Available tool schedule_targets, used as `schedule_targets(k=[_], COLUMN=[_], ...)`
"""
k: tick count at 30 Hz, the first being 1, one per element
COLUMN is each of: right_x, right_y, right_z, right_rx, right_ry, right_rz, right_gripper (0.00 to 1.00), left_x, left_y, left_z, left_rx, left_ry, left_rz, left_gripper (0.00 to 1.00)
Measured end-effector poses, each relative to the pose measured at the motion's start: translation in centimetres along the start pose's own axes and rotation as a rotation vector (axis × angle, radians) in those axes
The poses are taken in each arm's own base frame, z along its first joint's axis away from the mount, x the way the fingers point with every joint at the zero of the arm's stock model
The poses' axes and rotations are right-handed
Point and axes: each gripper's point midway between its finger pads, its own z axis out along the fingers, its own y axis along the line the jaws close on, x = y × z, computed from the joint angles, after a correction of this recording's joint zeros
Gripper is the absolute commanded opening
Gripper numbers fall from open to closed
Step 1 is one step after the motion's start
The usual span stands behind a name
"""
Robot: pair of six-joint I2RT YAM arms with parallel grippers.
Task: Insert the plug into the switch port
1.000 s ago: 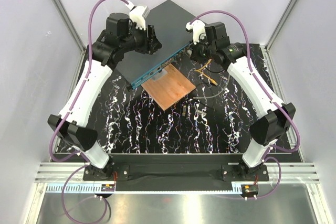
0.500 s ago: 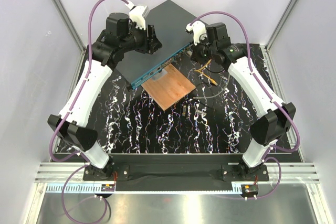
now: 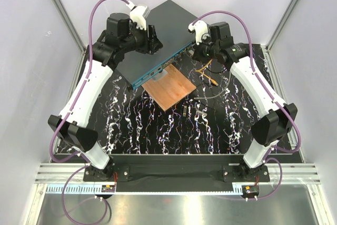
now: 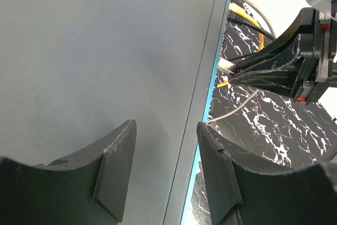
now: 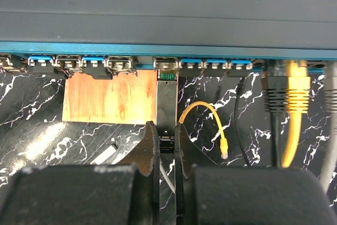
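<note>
Switch: flat rectangular box of matte dark grey-teal sheet metal with a smooth top. One long narrow face is bright blue and lined with small dark sockets, which are metal-rimmed. It sits at the far middle of the counter, a glossy black surface with white veining. In the top view its long axis runs diagonally, near-left to far-right, with the blue face turned toward my right arm.

Plug: slim, squared grey bar with a green label at the tip and a dark tail. My right gripper is clamped on the tail end, fingers pinched tight on either side. The plug's long axis is square to the blue face. The tip points straight in, at the mouth of a socket near the middle of the row. I can't tell how deep it sits.

My left gripper: fingers part open with nothing between them, over the switch's flat top near the blue edge. I can't tell whether they touch the lid.

Around:
- Brown board: square, wood-coloured, flat on the counter just below the port face and left of the plug.
- Short yellow lead: loose and curled on the counter, just right of the plug and apart from it.
- Yellow cable: ribbed boot, runs into the blue face further right.
- Grey cable: beside the yellow cable, also runs into the face.
</note>
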Motion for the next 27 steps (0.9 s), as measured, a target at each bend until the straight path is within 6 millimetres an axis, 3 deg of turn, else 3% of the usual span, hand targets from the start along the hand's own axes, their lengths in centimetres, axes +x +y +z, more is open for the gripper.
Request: schedule_targets(k=[16, 27], right_x=[-0.4, 0.1], right_y=[0.1, 0.1], right_z=[-0.4, 0.6], right_rx=[-0.024, -0.016], right_ry=[-0.023, -0.036], right_rz=[0.029, 0.040], right_gripper=[0.00, 0.00], left_x=[-0.3, -0.3], left_y=[0.0, 0.0], left_z=[0.1, 0.1], left_rx=[0.002, 0.003], left_ry=[-0.011, -0.012], left_rz=[0.004, 0.002], left_gripper=[0.55, 0.55])
